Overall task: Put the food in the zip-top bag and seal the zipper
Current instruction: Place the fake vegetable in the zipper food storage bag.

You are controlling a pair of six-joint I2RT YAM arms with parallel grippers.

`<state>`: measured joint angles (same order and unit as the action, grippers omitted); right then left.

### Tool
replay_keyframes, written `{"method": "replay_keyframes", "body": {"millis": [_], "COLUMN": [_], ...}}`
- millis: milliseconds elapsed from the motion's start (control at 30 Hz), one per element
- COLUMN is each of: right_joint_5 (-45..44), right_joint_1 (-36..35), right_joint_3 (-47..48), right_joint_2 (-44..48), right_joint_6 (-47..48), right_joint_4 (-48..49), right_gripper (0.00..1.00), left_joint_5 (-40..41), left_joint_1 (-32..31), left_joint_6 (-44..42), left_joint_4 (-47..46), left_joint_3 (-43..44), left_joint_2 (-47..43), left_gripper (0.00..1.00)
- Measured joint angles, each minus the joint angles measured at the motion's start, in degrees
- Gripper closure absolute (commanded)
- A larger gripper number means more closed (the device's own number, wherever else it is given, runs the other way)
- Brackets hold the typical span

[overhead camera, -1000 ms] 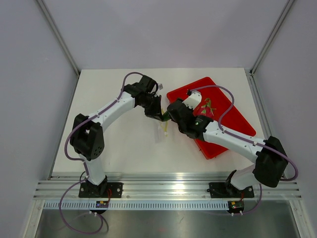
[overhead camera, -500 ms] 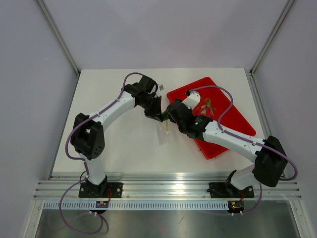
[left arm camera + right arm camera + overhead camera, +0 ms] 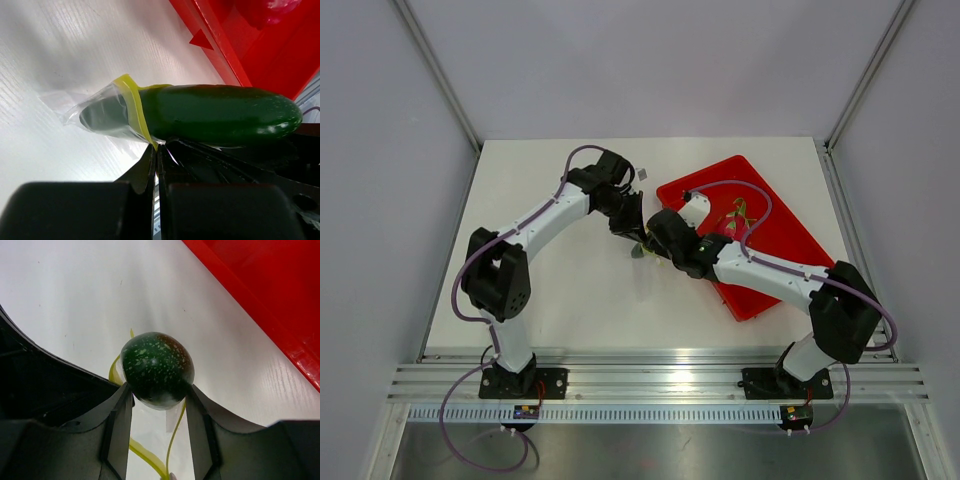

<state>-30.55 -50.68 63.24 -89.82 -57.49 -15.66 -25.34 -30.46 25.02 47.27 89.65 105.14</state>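
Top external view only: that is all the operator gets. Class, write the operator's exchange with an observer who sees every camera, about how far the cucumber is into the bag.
Operator: The arms hide it. Is the cucumber in the bag?
Observer: Left wrist view: only its tip is past the zipper; most of it is outside.
Operator: What holds the bag?
Observer: The left gripper is shut on the zipper edge, right beside the cucumber.
Operator: And the right gripper?
Observer: Right wrist view: it is shut on the cucumber's other end, seen end-on.
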Motion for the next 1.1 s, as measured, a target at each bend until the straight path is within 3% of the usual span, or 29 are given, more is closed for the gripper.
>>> {"method": "replay_keyframes", "body": {"millis": [433,833,933,1100], "right_joint_5": [3.1,13.18,14.38,15.1], "right_joint_1": [-0.11,-0.24,-0.24,-0.24], "right_joint_3": [-0.26,5.42,5.9,6.67], "right_joint_2": [7.5,1.29,-0.48,-1.33], "right_joint_6": [12.87,19.85,20.02,20.06], "right_joint_4": [-2.67,-7.67,-8.22,-8.94], "right_gripper": [0.89,0.88,0.82,0.52], "left_joint_5": [-1.38,-2.56,-2.56,-2.71], "left_joint_1": [1.36,1.57,1.68,1.84], "left_joint_6": [-2.45,-3.56,-3.63,-3.63], "left_joint_4": [-0.76,-0.96,-1.01,-1.09], "left_joint_3": [1.88,1.95,1.92,1.92], "left_joint_2": [0.02,0.31,0.31,0.31], "left_gripper": [1.0,1.0,1.0,1.0]}}
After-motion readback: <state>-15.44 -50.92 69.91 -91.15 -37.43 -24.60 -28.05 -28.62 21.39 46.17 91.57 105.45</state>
